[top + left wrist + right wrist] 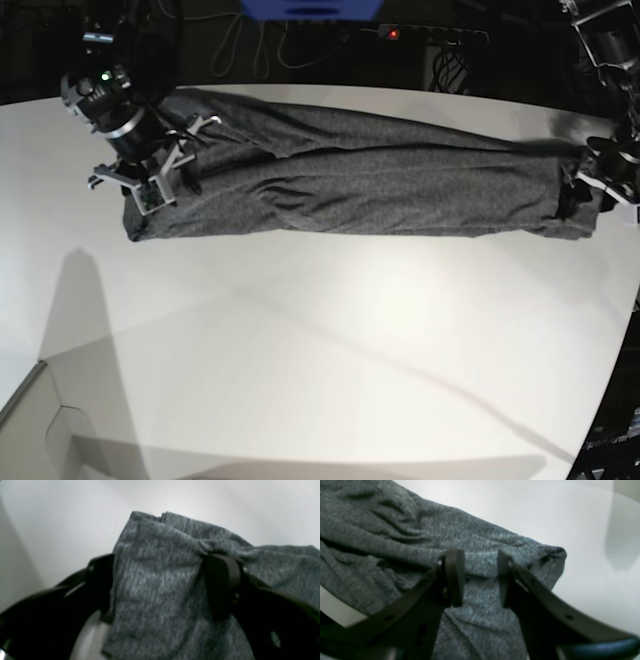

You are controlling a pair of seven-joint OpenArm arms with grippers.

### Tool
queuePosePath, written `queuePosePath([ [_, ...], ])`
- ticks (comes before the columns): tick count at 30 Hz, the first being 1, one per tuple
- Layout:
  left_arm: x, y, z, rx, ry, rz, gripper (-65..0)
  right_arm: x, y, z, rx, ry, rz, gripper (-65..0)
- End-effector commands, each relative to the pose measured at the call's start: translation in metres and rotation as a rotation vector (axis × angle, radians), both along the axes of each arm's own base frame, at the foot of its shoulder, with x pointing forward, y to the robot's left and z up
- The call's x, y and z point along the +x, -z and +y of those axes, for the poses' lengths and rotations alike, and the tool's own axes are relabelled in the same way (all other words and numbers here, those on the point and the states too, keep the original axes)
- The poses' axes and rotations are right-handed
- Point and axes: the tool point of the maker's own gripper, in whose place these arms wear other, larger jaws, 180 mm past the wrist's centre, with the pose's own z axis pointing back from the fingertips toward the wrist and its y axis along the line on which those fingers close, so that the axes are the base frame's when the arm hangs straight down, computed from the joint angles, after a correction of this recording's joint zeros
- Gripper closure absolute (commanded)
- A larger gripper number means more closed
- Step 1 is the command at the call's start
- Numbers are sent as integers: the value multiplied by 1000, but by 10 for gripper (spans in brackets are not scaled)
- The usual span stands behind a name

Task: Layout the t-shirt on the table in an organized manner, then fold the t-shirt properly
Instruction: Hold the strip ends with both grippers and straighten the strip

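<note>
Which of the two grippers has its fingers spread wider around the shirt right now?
The left gripper, at the shirt's end on the base view's right. Its fingers straddle a broad band of fabric, while the right gripper's fingers stand much closer together.

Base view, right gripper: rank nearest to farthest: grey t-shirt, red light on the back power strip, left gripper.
1. The dark heather-grey knit t-shirt: right at the right gripper, near the shirt's end on the view's left.
2. The small red light: back, centre-right.
3. The left gripper: far side, at the shirt's opposite end.
</note>
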Motion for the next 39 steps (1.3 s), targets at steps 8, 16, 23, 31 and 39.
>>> queuePosePath([
  [8,-14,15,6,-2,-9,76,-438,5,-12,2,15,-14,-47,-225],
  [16,-15,15,8,1,-9,79,-19,6,-12,2,15,-14,-48,-225],
  [23,-11,4,21,25,-19,63,-2,6,-12,2,14,-14,-48,-227],
  [31,-9,-27,61,60,-117,-8,-2,1,5,1,26,-9,-1,-226],
  [39,-6,-44,76,92,-121,-31,-2,-3,18,2,39,-3,37,-226],
])
